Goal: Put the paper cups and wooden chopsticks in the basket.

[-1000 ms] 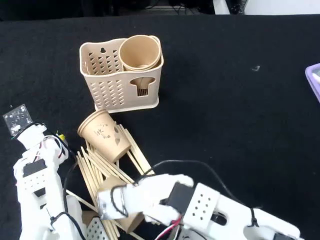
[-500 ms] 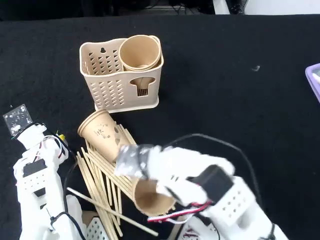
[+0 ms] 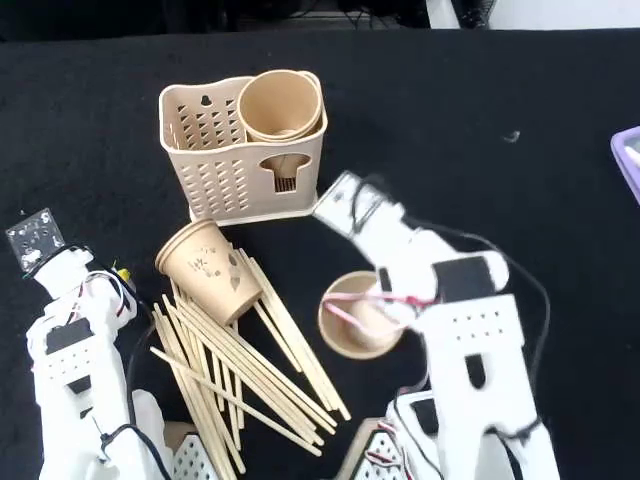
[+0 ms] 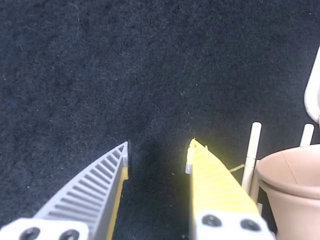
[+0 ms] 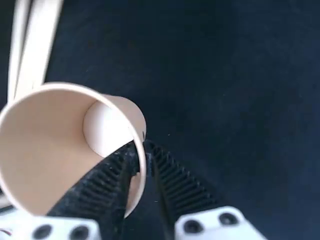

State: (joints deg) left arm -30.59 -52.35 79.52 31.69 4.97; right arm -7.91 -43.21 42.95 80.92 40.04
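Your right claw (image 5: 140, 150) is clenched on the held cup (image 5: 55, 150), one ribbed black finger inside the thin paper wall and the other outside, just under the rolled rim. The right wrist view shows the cup's smooth tan interior and round flat bottom. The high view places it in front of the basket (image 3: 215, 150), mouth toward the camera, just beside the chopsticks (image 3: 250, 370). The basket is beige moulded plastic with slotted walls, standing upright on the black, felt-like surface (image 3: 480, 120). Nested cups (image 3: 280, 103) sit in its right compartment. A lying cup (image 3: 208, 270) rests on its side across the upper ends of the pale, straight wooden chopsticks, which lie fanned in a loose pile. Your left claw (image 4: 157, 152) is released, its grey and yellow ridged fingers apart over bare cloth. Two chopstick tips and a curved cup wall lie just beside the yellow finger.
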